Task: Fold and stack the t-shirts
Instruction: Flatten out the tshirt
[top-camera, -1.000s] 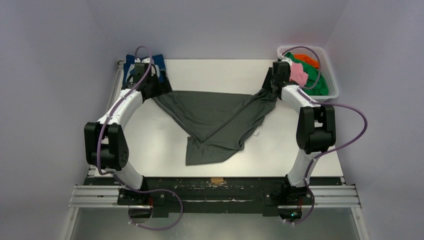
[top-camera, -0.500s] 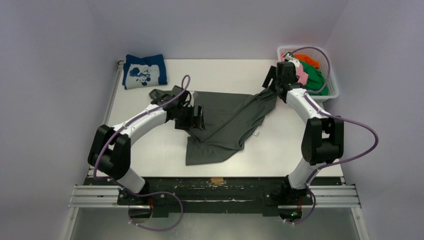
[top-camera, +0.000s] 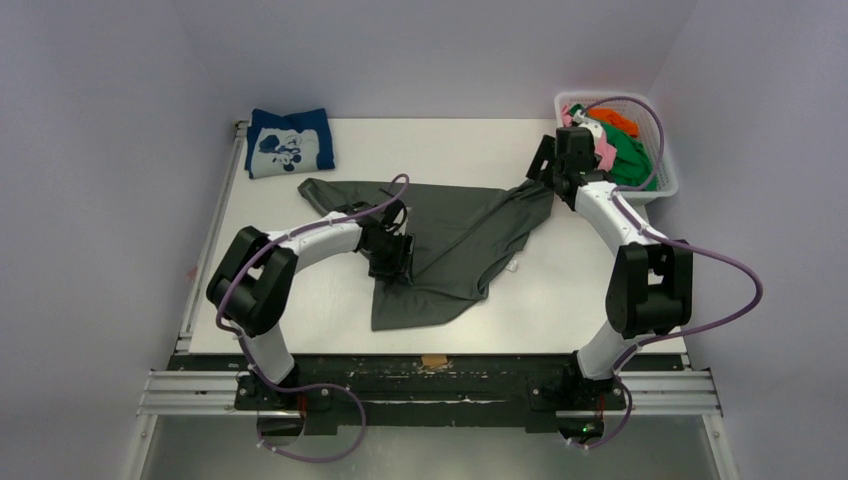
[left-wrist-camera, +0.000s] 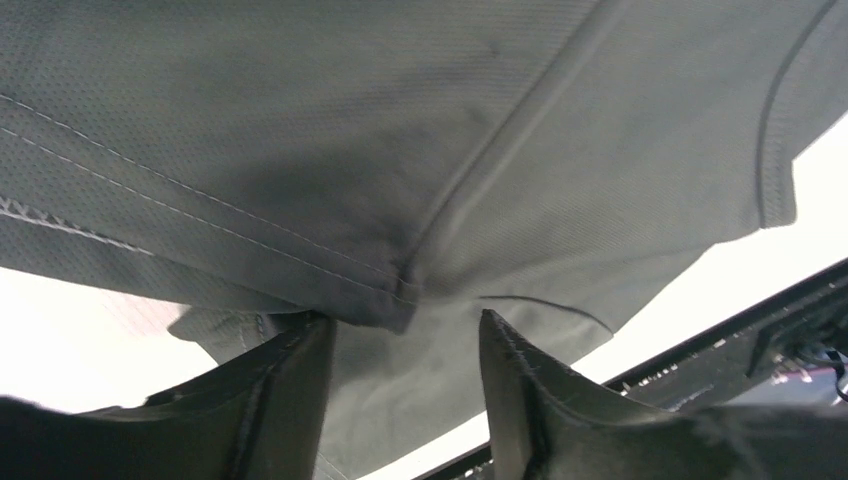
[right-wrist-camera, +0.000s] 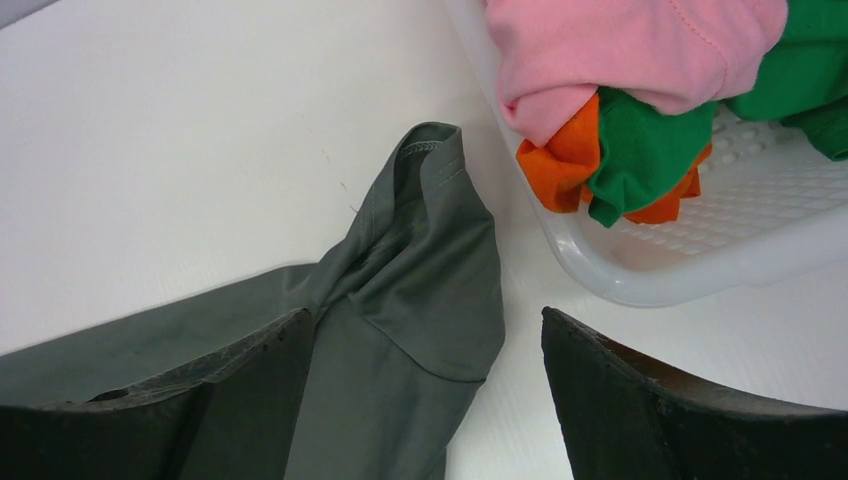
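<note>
A dark grey t-shirt (top-camera: 455, 225) lies spread and partly folded over itself on the white table. My left gripper (top-camera: 398, 268) hovers low over its near-left part. In the left wrist view its jaws (left-wrist-camera: 403, 318) stand apart on either side of a stitched hem corner of the grey cloth (left-wrist-camera: 400, 150), which they do not pinch. My right gripper (top-camera: 545, 165) is open at the shirt's far-right end, its fingers wide above the grey sleeve (right-wrist-camera: 420, 260) lying flat. A folded navy t-shirt with white print (top-camera: 290, 142) sits at the far left corner.
A white mesh basket (top-camera: 665, 190) at the far right corner holds pink (right-wrist-camera: 620, 50), green (right-wrist-camera: 640, 140) and orange (right-wrist-camera: 560, 155) tees; its rim (right-wrist-camera: 600, 280) is just right of my right fingers. The table's near edge has a dark rail (top-camera: 430, 372).
My left arm swung from the far left corner by the navy shirt to the grey shirt's near-left part, and its jaws narrowed. My right gripper opened wider over the sleeve.
</note>
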